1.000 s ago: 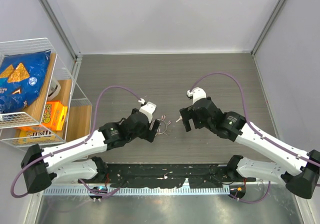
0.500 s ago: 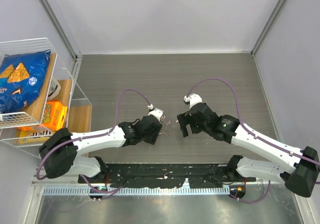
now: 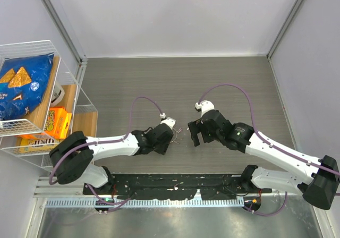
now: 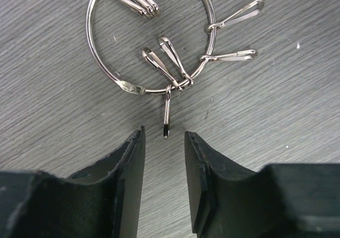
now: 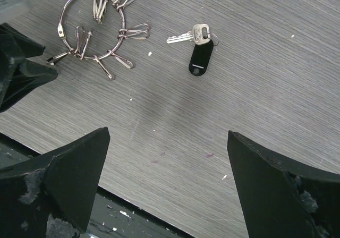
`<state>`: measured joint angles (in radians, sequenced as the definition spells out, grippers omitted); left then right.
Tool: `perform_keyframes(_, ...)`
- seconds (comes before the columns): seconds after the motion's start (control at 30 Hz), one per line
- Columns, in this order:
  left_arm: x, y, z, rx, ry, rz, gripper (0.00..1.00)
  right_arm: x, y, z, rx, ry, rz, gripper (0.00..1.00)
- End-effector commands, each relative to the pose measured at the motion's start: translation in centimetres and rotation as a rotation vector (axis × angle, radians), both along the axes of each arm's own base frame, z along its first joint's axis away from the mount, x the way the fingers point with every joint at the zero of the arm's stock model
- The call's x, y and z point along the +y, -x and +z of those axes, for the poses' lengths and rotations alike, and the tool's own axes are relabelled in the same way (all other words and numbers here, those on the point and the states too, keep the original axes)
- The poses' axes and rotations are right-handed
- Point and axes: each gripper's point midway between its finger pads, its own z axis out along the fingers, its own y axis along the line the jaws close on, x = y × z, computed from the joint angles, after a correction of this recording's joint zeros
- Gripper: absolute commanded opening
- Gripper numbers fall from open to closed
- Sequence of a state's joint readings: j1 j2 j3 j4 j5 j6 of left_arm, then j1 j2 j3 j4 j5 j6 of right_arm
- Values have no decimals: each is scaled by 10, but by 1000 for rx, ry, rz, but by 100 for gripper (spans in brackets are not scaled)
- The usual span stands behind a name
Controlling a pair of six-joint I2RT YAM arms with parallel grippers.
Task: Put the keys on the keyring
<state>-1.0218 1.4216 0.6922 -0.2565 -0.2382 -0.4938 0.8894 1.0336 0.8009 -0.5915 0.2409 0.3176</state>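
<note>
The keyring (image 4: pixel 131 88) is a round silver wire ring lying flat on the table, with several slim silver clips hooked on it. One clip (image 4: pixel 167 113) points toward my left gripper (image 4: pixel 164 135); its tip sits just at the mouth of the narrowed jaws, which stand open and touch nothing. In the right wrist view the keyring (image 5: pixel 61 32) lies at the upper left, and a silver key with a black tag (image 5: pixel 200 54) lies loose to its right. My right gripper (image 5: pixel 169 133) hovers wide open, nearer than both. From above, the ring (image 3: pixel 175 132) lies between the two grippers.
A wire rack (image 3: pixel 64 97) at the left edge holds a blue chip bag (image 3: pixel 21 86) and orange boxes (image 3: pixel 56 122). Grey walls close the back and sides. A black rail (image 3: pixel 175 187) runs along the near edge.
My left arm has come down toward the ring and its jaws have narrowed from wide to a small gap. The right gripper has shifted slightly left and stays wide open.
</note>
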Motion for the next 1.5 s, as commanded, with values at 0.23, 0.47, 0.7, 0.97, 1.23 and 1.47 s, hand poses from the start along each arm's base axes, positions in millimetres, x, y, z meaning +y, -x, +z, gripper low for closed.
perform_keyframes(0.23,-18,-11,-5,-15,11,-9,25,3,0,10,-36,-54,-4,100)
perform_keyframes(0.47,-13,-12,-3,-30,-3,-8,0,3,1,10,-37,-52,2,100)
perform_keyframes(0.7,-20,1,49,-121,35,-158,0,7,3,26,-59,-88,39,100)
perform_keyframes(0.97,-40,46,113,-160,131,-460,0,22,24,73,-140,-188,216,95)
perform_keyframes(1.23,-42,90,158,-190,222,-697,0,34,71,110,-193,-225,452,95)
perform_keyframes(1.47,-43,126,187,-173,365,-860,0,54,136,124,-175,-322,768,93)
